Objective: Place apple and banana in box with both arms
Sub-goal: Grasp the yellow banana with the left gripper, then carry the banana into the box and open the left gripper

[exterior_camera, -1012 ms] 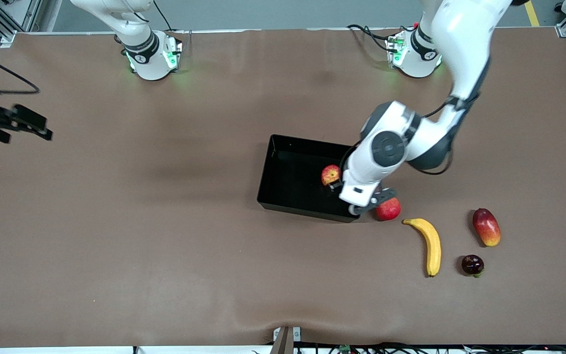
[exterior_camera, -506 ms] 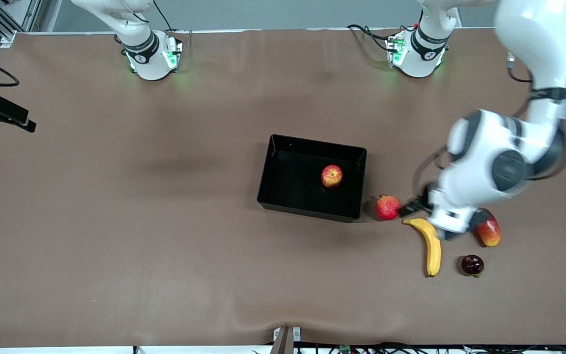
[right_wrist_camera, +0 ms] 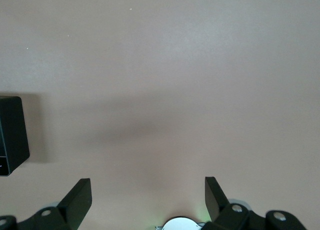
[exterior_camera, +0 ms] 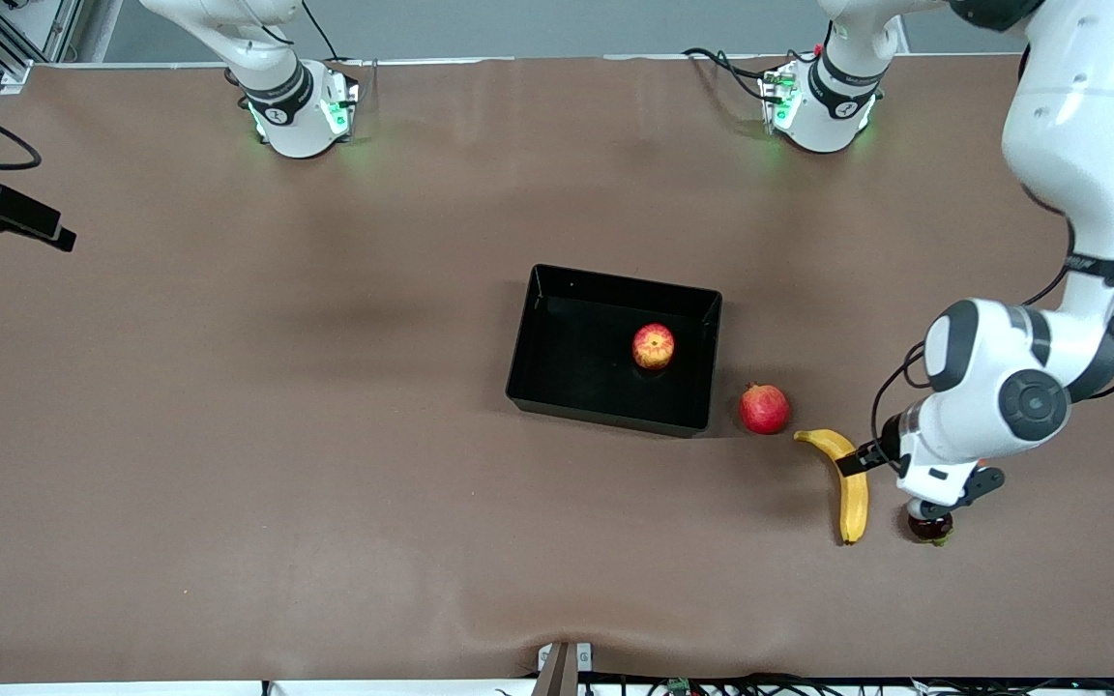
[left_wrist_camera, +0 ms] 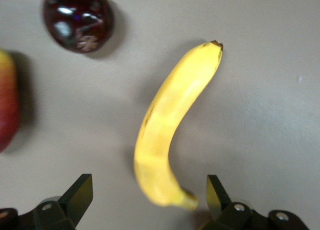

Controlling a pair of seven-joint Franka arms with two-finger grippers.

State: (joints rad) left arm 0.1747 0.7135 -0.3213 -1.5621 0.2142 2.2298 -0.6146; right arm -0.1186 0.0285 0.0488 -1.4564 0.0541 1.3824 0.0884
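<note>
On a brown table (exterior_camera: 325, 435), the apple (exterior_camera: 653, 346) sits inside the black box (exterior_camera: 530, 372). The left gripper (left_wrist_camera: 150, 197) hangs spread and empty over the banana (exterior_camera: 848, 481), near a pomegranate (exterior_camera: 764, 408). The right gripper (right_wrist_camera: 148, 197) waits, fingers apart, at its end of the table.

One box (exterior_camera: 531, 338) holding one apple (exterior_camera: 653, 346); beside the box, one banana (exterior_camera: 850, 483), one pomegranate (exterior_camera: 764, 409), one dark round fruit (exterior_camera: 930, 528).

Left gripper (left_wrist_camera: 149, 200) jaws wide, low toward the table's left-arm end, right gripper (right_wrist_camera: 148, 200) spread, waiting at the right-arm edge
</note>
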